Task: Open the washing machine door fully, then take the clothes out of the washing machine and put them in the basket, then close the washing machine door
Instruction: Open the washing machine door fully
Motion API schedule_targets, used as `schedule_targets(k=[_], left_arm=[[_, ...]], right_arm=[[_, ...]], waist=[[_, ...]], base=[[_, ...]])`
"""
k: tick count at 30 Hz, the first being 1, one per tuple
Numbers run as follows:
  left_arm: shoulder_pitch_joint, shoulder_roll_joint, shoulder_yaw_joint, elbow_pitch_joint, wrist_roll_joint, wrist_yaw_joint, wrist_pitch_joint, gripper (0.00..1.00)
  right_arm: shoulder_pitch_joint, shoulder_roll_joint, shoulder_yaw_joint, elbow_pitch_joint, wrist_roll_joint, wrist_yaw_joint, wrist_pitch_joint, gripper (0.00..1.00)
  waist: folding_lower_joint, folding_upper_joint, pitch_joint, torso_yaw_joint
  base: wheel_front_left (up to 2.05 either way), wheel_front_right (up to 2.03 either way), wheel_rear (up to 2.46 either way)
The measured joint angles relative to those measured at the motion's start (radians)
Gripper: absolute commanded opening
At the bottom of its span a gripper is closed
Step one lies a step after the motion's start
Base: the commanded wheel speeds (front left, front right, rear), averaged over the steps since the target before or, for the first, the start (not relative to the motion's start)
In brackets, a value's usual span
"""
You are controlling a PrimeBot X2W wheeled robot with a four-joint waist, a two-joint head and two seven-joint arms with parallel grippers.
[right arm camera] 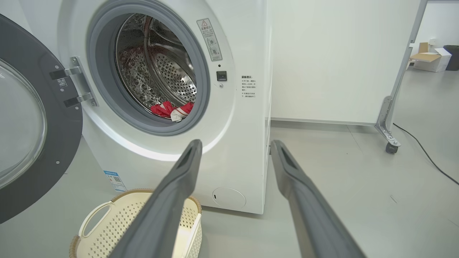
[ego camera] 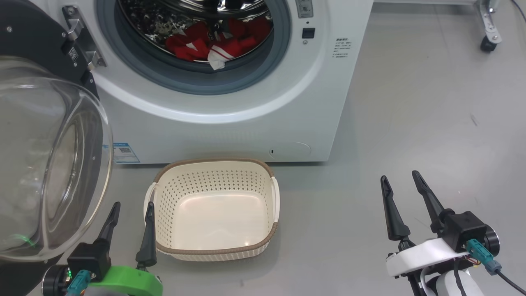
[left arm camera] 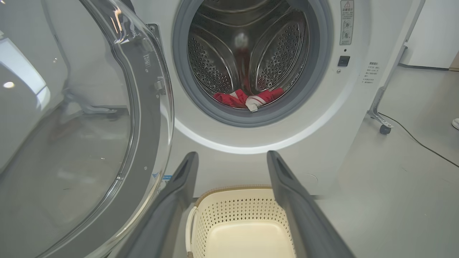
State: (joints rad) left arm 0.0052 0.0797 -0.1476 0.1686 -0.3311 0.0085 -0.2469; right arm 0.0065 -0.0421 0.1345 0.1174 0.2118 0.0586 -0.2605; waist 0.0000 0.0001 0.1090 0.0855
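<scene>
The clothes (ego camera: 218, 43) lie in a low red-and-white heap at the bottom of the steel drum (ego camera: 164, 20). The heap's long axis runs side to side across the mouth, and a white fold droops forward onto the grey gasket (ego camera: 197, 78). The washing machine (ego camera: 230, 123) stands with its door (ego camera: 49, 164) swung wide to the left, glass bowl facing out. The cream basket (ego camera: 213, 161) sits on the floor just in front of the machine, directly below the heap.

From the left gripper (ego camera: 133, 204), just beside the basket's left handle, the clothes lie ahead, higher and slightly to the right. Its jaws are spread apart with nothing between them. The right gripper (ego camera: 399, 175), jaws equally wide and bare, hovers well off to the right, beyond the machine's front corner. The left arm looks nearer, though the door's glass is close on its outer side. The reach likely needs the fingers to go over the gasket lip and close across the heap's short width.
</scene>
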Motion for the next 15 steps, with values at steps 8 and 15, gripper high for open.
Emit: schedule_targets(k=[8,15], left_arm=[[0.001,0.000,-0.003,0.005,0.000,0.004,0.008,1.00],[0.001,0.000,-0.013,0.009,0.007,0.005,0.009,1.00]], right_arm=[[0.026,0.000,0.004,-0.016,0.007,-0.010,0.000,1.00],[0.045,0.001,0.007,-0.032,0.014,-0.026,0.000,1.00]], waist=[[0.0000,0.0000,-0.015,-0.031],[0.0000,0.0000,-0.023,-0.041]], base=[[0.00,0.00,0.00],[0.00,0.00,0.00]])
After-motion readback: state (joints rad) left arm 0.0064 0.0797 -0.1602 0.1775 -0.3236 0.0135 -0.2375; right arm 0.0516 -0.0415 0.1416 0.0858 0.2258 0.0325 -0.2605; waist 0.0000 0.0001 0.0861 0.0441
